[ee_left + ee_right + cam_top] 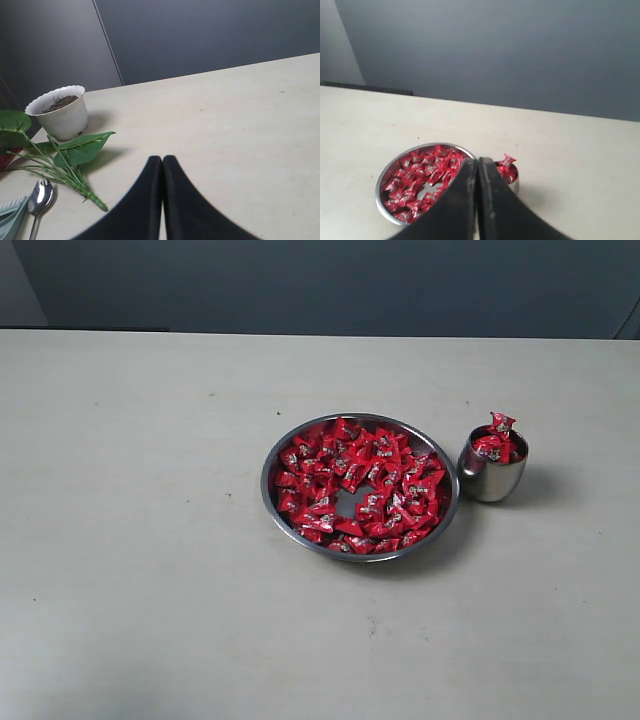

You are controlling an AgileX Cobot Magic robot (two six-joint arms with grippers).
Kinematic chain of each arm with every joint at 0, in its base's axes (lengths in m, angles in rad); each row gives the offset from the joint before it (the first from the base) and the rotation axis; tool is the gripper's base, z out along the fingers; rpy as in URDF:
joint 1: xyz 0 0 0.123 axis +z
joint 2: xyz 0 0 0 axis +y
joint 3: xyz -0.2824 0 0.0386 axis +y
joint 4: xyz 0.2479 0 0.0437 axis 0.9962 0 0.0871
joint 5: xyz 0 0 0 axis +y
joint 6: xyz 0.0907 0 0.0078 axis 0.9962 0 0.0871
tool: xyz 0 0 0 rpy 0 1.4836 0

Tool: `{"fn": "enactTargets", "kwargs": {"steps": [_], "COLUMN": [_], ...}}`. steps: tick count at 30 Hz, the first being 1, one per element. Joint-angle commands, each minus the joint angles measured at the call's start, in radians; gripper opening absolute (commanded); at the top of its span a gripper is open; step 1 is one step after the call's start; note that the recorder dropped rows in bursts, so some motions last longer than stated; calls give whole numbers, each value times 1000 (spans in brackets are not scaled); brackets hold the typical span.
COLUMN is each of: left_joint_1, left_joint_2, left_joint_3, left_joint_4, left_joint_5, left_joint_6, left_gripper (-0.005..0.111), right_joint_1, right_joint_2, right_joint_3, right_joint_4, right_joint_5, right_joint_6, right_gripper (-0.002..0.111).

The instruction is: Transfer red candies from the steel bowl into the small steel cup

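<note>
The wide steel bowl (pixel 285 445) lies mid-table, full of red candies (pixel 362 486) with a bare patch at its centre. Right beside it stands the small steel cup (pixel 491 480), heaped with red candies (pixel 498 440) above its rim. Neither gripper shows in the exterior view. In the right wrist view my right gripper (pixel 478 161) is shut and empty, held well back from the bowl (pixel 381 180) and the cup (pixel 516 183), which its fingers partly hide. My left gripper (pixel 162 159) is shut on nothing over bare table, away from bowl and cup.
In the left wrist view a white pot of soil (pixel 60 112), a leafy green stem (pixel 70 160) and a metal spoon (pixel 40 197) lie on the table. A dark wall (pixel 320 285) runs behind the table's far edge.
</note>
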Motion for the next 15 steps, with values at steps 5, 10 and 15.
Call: {"fn": "enactTargets", "kwargs": {"steps": [5,10,15], "left_joint_1": [-3,-3,-3], "left_joint_2": [-4,-4,-4], "left_joint_3": [1,1,1], "left_joint_4": [4,4,4], "left_joint_5": [-13,-13,-13], "left_joint_6": [-4,-4,-4], "left_gripper": [0,0,0], "right_joint_1": [-4,-4,-4], "right_joint_2": [-5,-5,-43], "right_joint_3": [5,134,350], "right_joint_4": [-34,-59,-69], "right_joint_5": [29,-146,-372], "right_joint_6": [4,4,4], "right_gripper": [0,0,0]}}
